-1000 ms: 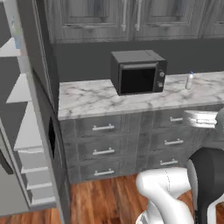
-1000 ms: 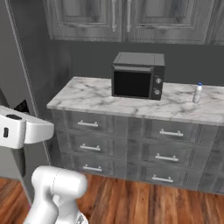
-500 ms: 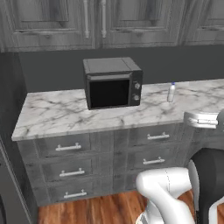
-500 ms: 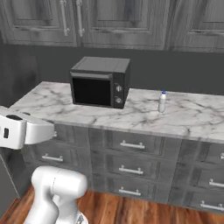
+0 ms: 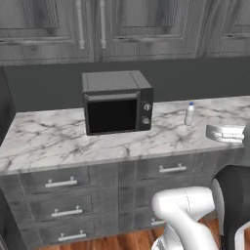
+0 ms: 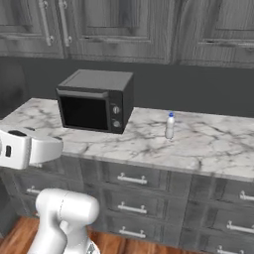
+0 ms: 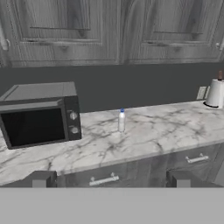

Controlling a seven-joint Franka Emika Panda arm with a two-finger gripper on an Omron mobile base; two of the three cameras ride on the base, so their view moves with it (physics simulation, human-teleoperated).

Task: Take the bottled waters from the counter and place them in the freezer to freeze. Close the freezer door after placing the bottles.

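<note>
The gripper [image 7: 109, 179] is held wide open and empty, squared toward the white bottle [image 7: 121, 120] well ahead between its jaws.

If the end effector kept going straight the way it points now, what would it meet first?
Probably the small pale plastic bottle with a blue cap on the white marble counter; the open end effector points roughly there, though depth is unclear.

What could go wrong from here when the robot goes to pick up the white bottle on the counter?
1. The white bottle is slim and stands upright on the counter; a finger of the open gripper could tip it over.
2. The microwave stands close beside the bottle, so an approach from that side may hit it.
3. The gripper is far from the bottle, so a long reach may arrive misaligned.
</note>
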